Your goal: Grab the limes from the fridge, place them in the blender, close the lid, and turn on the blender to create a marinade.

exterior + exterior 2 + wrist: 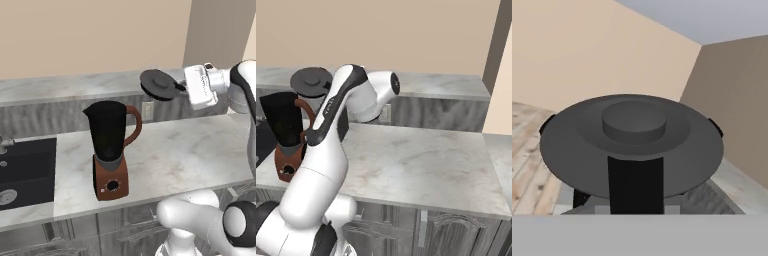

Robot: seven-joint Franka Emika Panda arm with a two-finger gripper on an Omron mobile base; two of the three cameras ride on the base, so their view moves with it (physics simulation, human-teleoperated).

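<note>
The blender (109,131) stands upright on the counter, a dark open-topped jug with a curved reddish-brown handle on a reddish-brown base (111,183) with a round knob. It is also at the left of the right base view, blender (285,125). The lid (159,84), a dark flat disc with a raised centre knob, hangs in the air above and to the right of the jug. My gripper (178,88) is shut on the lid's rim. In the hand view the lid's dark tab lies between the fingers. The lid (312,80) hovers just over the jug's handle side. The limes and the fridge are out of view.
A dark sink (25,170) is set into the counter (195,150) left of the blender. Behind runs a raised grey ledge (60,90) with a wall outlet (147,109). My own arm (331,130) rises close to the blender's right.
</note>
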